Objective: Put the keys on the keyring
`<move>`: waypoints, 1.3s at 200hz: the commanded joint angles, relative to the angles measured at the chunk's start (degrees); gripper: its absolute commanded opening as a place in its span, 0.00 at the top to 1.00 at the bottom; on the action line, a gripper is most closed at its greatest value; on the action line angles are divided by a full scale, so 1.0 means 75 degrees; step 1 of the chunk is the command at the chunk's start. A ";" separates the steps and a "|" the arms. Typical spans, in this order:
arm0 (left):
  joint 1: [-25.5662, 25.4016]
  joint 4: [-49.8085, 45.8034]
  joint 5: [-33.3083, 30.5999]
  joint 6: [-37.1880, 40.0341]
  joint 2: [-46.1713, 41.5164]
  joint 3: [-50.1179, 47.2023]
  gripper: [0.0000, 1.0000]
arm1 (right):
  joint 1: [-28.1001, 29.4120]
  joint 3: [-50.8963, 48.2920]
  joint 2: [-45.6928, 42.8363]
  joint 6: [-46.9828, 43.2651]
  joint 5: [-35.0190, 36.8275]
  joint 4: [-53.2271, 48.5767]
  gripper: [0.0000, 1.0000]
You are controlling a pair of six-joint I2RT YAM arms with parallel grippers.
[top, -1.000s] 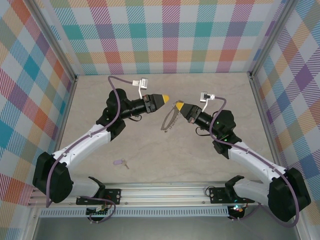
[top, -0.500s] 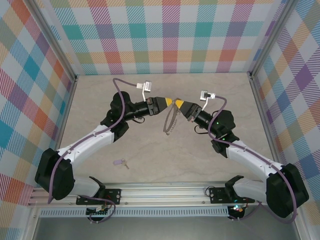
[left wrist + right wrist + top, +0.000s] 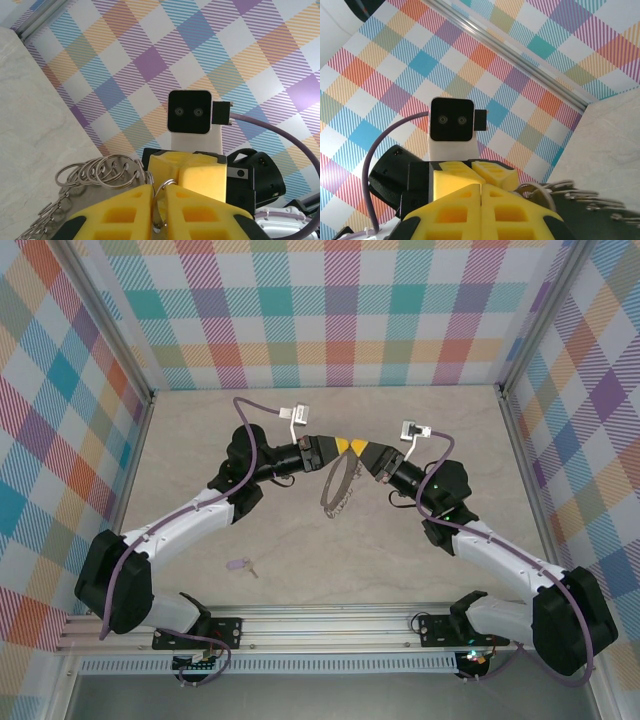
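While the marbled surface [image 3: 380,560] lay broad inside its plaid walls [image 3: 340,320], both hands met above its middle, well clear of every edge. The left hand [image 3: 346,445] was closing and the right hand [image 3: 357,450] was pinched shut on the top of the keyring [image 3: 340,490], which hung below them. Opposed pulls could twist the thin hoop or slip it loose onto the surface. The tiny lilac key [image 3: 238,565] lay well apart beside the left arm [image 3: 190,525], with open room around it.

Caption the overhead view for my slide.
Left gripper closes on the keyring held by the right gripper; the key lies on the table.
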 commanded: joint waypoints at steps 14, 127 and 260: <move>-0.0140 0.0697 0.0121 -0.0162 0.0055 0.0221 0.96 | 0.0058 0.0160 0.0026 0.0031 0.0067 0.0506 1.00; -0.0280 0.0505 0.0040 -0.0073 0.0289 0.0389 0.99 | 0.0070 0.0364 0.0097 0.0023 -0.0278 0.0058 1.00; -0.0295 -0.1528 -0.0054 0.1868 -0.0028 0.0660 1.00 | -0.0738 0.0715 -0.2542 -0.1566 -0.0041 -0.6359 0.00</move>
